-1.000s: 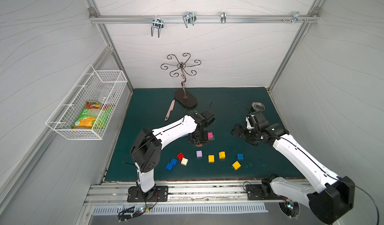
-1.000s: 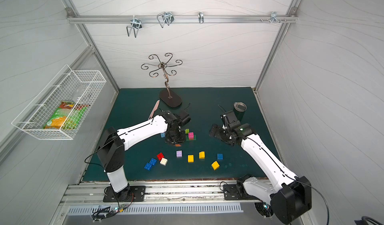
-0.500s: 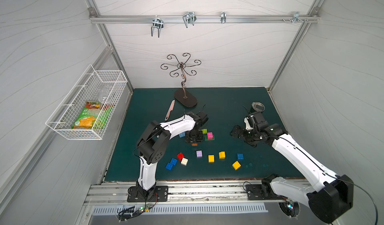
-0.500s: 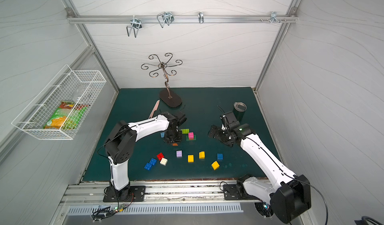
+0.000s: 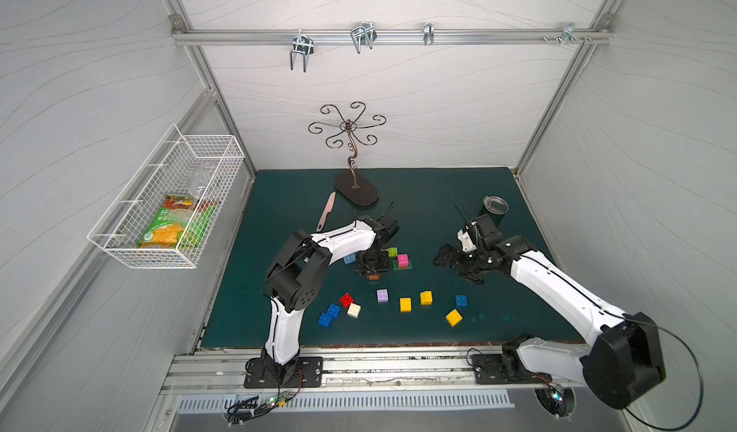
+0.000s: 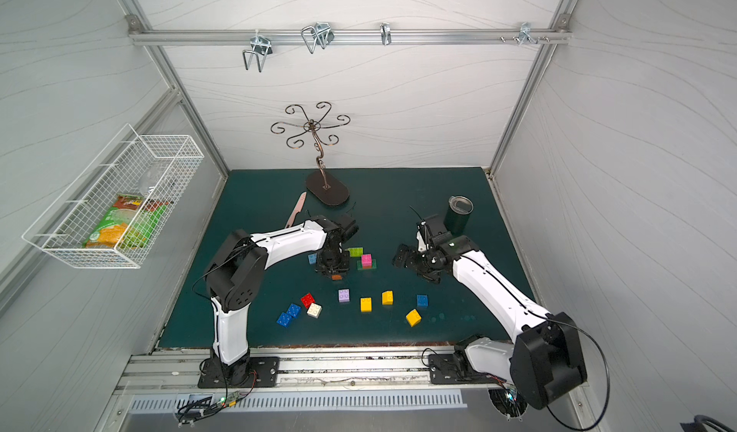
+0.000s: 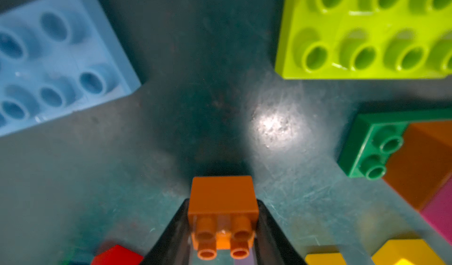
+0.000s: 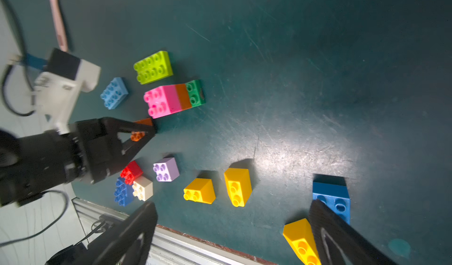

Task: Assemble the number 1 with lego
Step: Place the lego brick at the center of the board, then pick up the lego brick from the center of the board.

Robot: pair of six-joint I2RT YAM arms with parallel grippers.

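Left gripper (image 8: 146, 132) is low over the middle of the tabletop (image 5: 438, 194). Its fingers (image 7: 173, 234) press on two opposite walls of an orange brick (image 7: 221, 195) — a hold, by the look of it. The brick is upright, with its studs facing up toward the wrist and a smooth wall facing out. Cannot tell whether it touches the tabletop.

Just beside it, toward the right edge, stands the stack (image 8: 171, 99): dark-green base, orange layer, pink on top, bare base studs at one end. A lime brick (image 5: 393, 251) lies just behind the stack, toward the back edge. A light-blue brick (image 5: 349, 259) lies on the far side of the left gripper. Loose bricks (image 5: 404, 304) are spread along the front edge: red, blue, white, lilac, yellow.

Right gripper (image 8: 232, 204) hangs right of centre with its fingers spread wide, holding nothing.

Handling, as I judge it:
- **Material:** the bricks are light, stiff hard plastic with glossy walls, so they are likely to slip or twist under an off-centre pinch.
- **Where to hold:** best taken on two flat opposite walls, midway up, never on the studs.
- **Orange brick:** upright as it is, studs up, it needs no righting before it can seat on anything.
- **Pressing on:** seating takes a firm, square push.
- **Stack:** it is light and free on the tabletop, so it may skate or topple unless braced.
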